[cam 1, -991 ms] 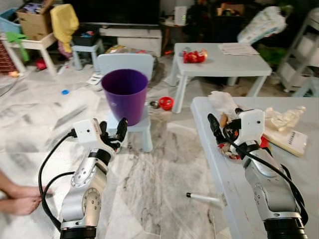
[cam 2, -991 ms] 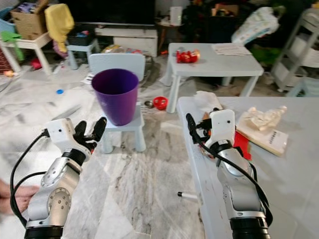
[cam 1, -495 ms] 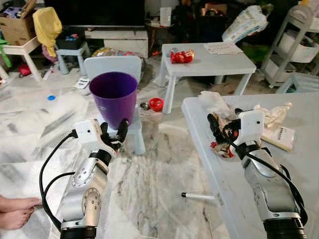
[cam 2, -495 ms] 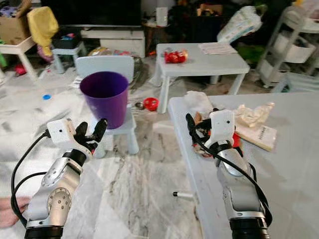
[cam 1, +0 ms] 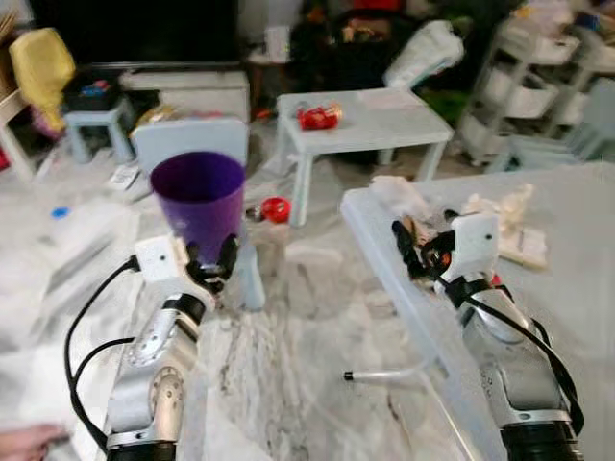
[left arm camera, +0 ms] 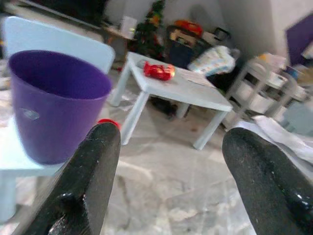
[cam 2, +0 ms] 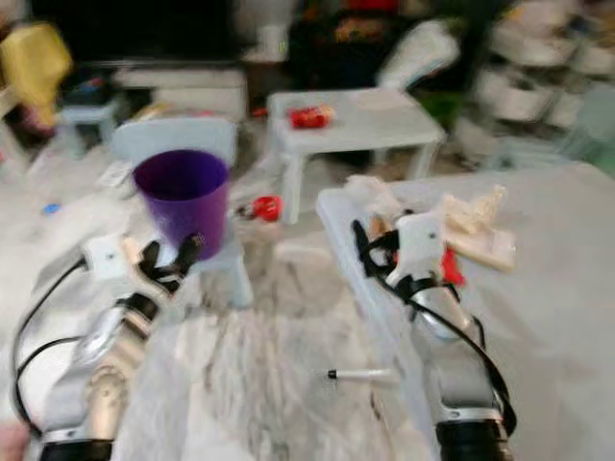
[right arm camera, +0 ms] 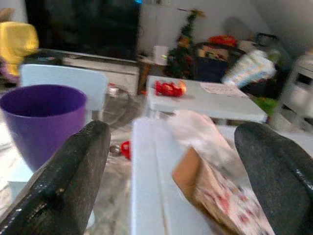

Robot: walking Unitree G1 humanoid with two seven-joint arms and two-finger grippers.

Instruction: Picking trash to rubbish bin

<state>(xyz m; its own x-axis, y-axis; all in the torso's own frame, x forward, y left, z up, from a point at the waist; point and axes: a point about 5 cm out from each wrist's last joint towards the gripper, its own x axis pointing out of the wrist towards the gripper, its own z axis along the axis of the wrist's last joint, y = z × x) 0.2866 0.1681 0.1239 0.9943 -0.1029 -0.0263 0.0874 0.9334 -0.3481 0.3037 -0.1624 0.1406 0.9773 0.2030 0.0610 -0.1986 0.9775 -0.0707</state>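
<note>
Crumpled wrappers [cam 1: 428, 252] lie beyond right end effector [cam 1: 415, 252] open fingers

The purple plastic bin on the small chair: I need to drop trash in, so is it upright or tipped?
Upright. The purple plastic bin stands on the small pale-blue chair with its open mouth facing up.

We see a near white table [cam 1: 577, 288] with crumpled wrappers [cam 1: 413, 206] and a booklet [cam 1: 524, 248]; far small table [cam 1: 404, 115] holds a red packet [cam 1: 318, 117]; marble floor [cam 1: 298, 355] carries the near table's leg.
</note>
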